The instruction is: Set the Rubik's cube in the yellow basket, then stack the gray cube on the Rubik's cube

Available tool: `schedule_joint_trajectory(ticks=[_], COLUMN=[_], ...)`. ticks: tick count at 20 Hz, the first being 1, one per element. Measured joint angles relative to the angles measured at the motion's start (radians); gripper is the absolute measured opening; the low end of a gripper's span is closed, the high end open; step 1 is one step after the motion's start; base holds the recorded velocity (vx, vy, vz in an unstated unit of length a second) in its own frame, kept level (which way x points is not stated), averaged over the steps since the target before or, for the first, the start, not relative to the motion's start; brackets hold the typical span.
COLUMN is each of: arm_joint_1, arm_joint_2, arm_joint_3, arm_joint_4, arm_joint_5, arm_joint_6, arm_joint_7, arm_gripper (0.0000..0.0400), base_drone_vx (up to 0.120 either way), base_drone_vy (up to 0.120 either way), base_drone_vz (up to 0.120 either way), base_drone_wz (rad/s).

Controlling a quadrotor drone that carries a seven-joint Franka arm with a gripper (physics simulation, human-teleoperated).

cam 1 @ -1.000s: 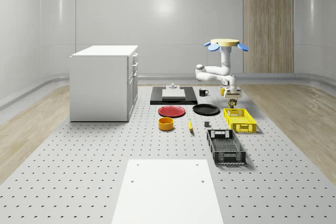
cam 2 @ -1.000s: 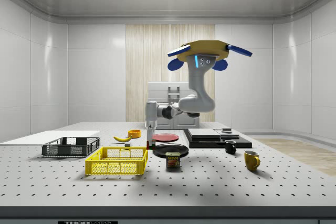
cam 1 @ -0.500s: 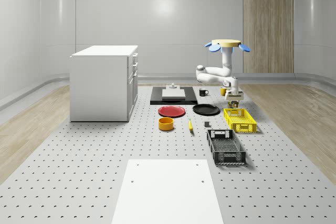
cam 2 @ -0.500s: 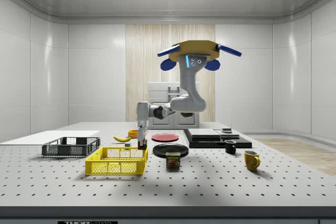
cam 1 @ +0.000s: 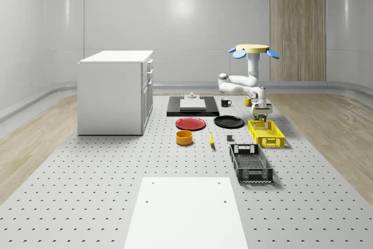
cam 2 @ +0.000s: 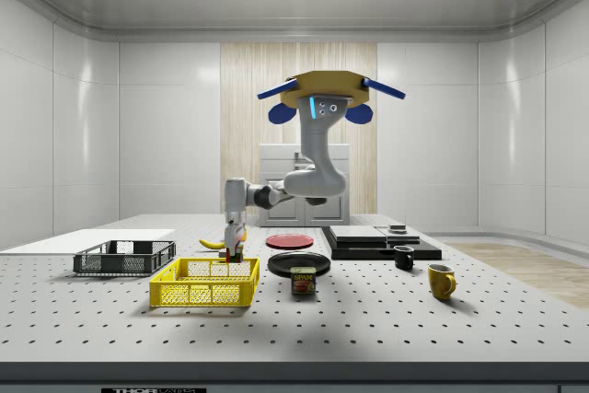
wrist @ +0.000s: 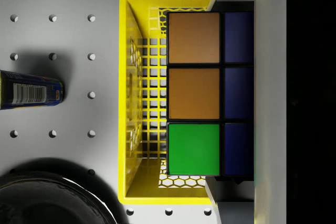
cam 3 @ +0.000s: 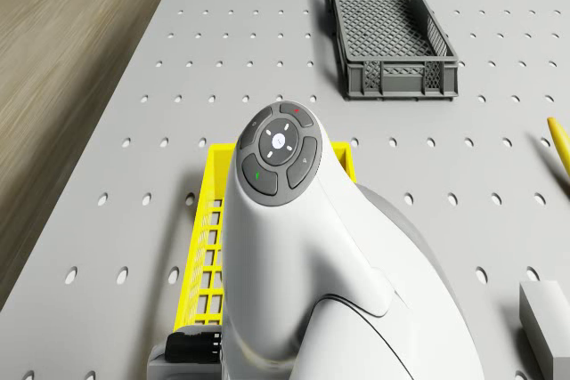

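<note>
Over the last second my drone [cam 2: 321, 91] has carried the gripper [cam 2: 234, 248] from beside the basket [cam 2: 204, 283] to over its end, jaws pinching the cube [wrist: 209, 95] above it, so release is next.

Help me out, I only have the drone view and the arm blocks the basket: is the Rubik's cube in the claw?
Observer: Yes. The wrist view shows the Rubik's cube held right ahead of the camera, with orange and green squares facing it.
Operator: Is it over the yellow basket?
Observer: Yes. In the wrist view the yellow basket lies directly beneath the cube.
Operator: How low is it?
Observer: In the side view the claw hangs just above the basket's rim, and the drone hovers high over the table beside the basket. I cannot tell whether the cube touches the basket's floor.
</note>
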Motion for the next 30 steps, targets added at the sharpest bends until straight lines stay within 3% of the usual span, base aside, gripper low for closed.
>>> schedule_joint_trajectory(ticks=[6,30], arm_joint_1=[-0.001,-0.035], arm_joint_2=[-0.004,0.000], arm_joint_3=[0.000,-0.194], arm_joint_4=[0.000,0.054], arm_joint_5=[0.002,-0.181], arm_joint_6=[0.004,0.076], arm_joint_7=[0.001,0.001], arm_gripper=[0.0325,0.0325], base_drone_vx=[0.120,0.000], base_drone_vy=[0.000,0.000], base_drone_vz=[-0.100,0.000], base_drone_wz=[0.000,0.000])
